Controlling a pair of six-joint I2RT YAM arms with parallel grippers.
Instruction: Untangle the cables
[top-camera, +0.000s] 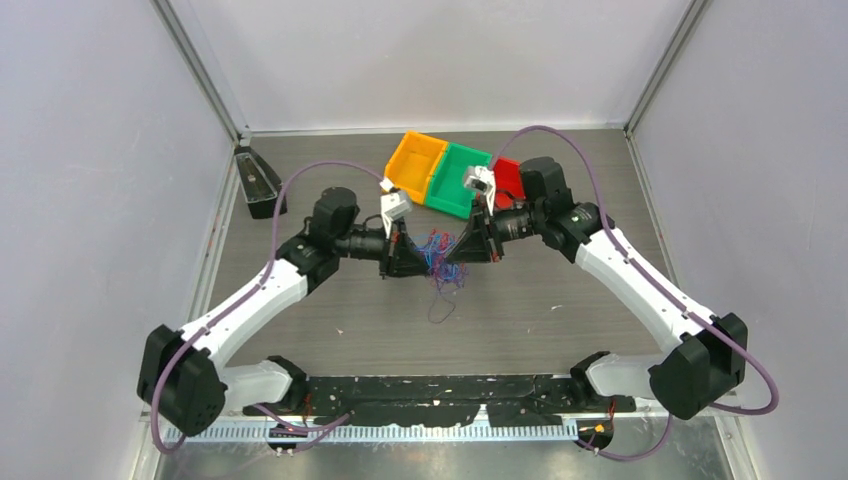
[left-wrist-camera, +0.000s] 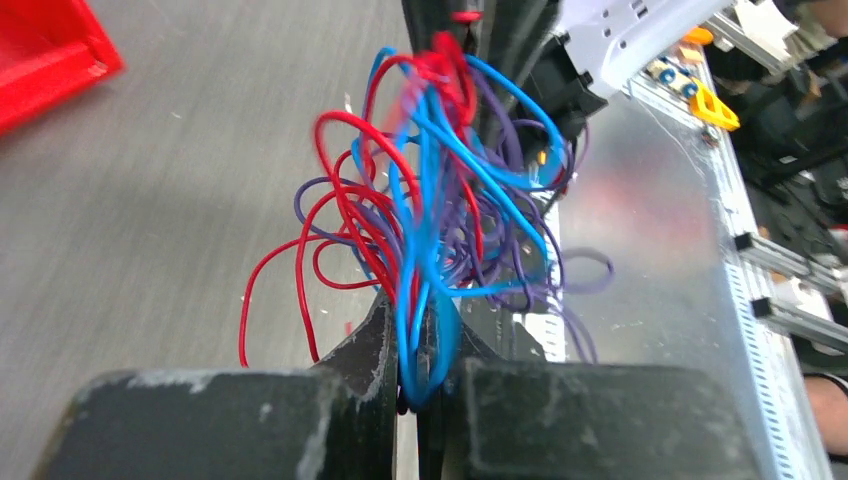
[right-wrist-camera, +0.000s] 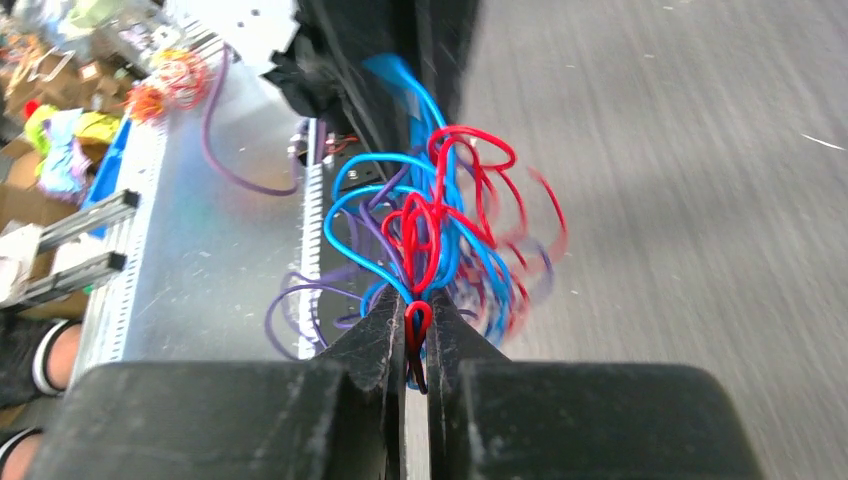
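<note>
**Both hands pinch the knot from opposite sides**

Nearest the lens in each wrist view are the black fingers of the hand itself. The left hand (left-wrist-camera: 420, 335) is narrowed almost to nothing on a few blue strands (left-wrist-camera: 420, 300), and the right hand (right-wrist-camera: 415, 325) is closed just as tightly on a red loop (right-wrist-camera: 418, 322). Each holds a different colour, which looks like a deliberate way to draw the strands apart rather than drag the whole knot along.

The thin, curly red, blue and dark purple wire cables (top-camera: 440, 258) hang as one tangle between the two hands. It is held above the grey wood-grain counter (top-camera: 540, 310), a little toward 12 o'clock from its middle. The left hand is at the tangle's 9 o'clock and the right at its 3 o'clock. One dark loose loop (top-camera: 440, 308) droops toward 6 o'clock, and whether it touches the counter I cannot tell. Lifting the bundle lets slack strands fall free.

Beyond the tangle, at 12 o'clock, three open plastic bins sit side by side: the orange bin (top-camera: 432, 148), the green bin (top-camera: 450, 185) and the red bin (top-camera: 508, 180). They are probably there to receive the sorted colours. None of the cables looks separated yet, so the work appears to be at an early stage.
</note>
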